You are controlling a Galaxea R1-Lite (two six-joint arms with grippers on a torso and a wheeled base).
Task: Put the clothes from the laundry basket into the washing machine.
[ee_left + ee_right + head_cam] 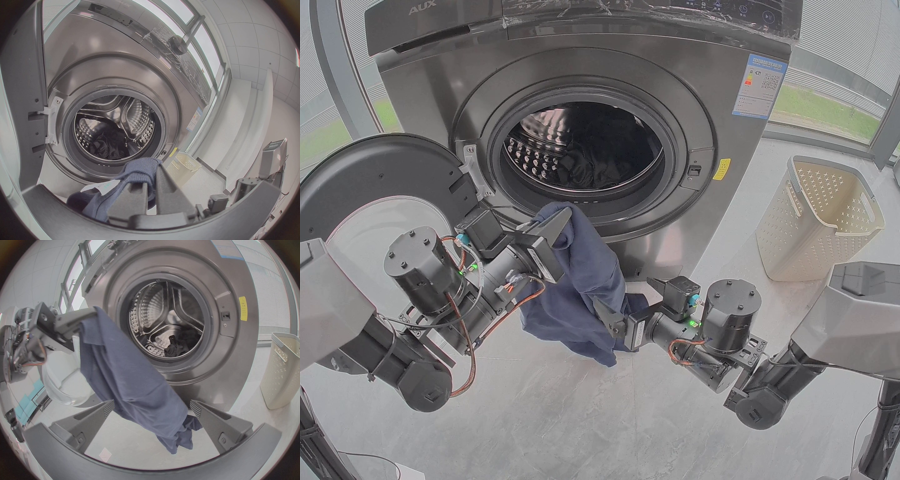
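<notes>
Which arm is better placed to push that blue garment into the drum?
Probably left: the left gripper holds the blue garment just outside the drum mouth; the right gripper hangs lower, fingers open.

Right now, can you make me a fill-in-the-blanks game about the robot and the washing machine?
1. The garment pinched in the left gripper is dark ____.
2. The washing machine has its door swung ____.
3. The clothes lying in the drum are ____.
4. The laundry basket stands on the floor at the robot's ____ side of the machine.

Missing words: blue; open; black; right.
</notes>
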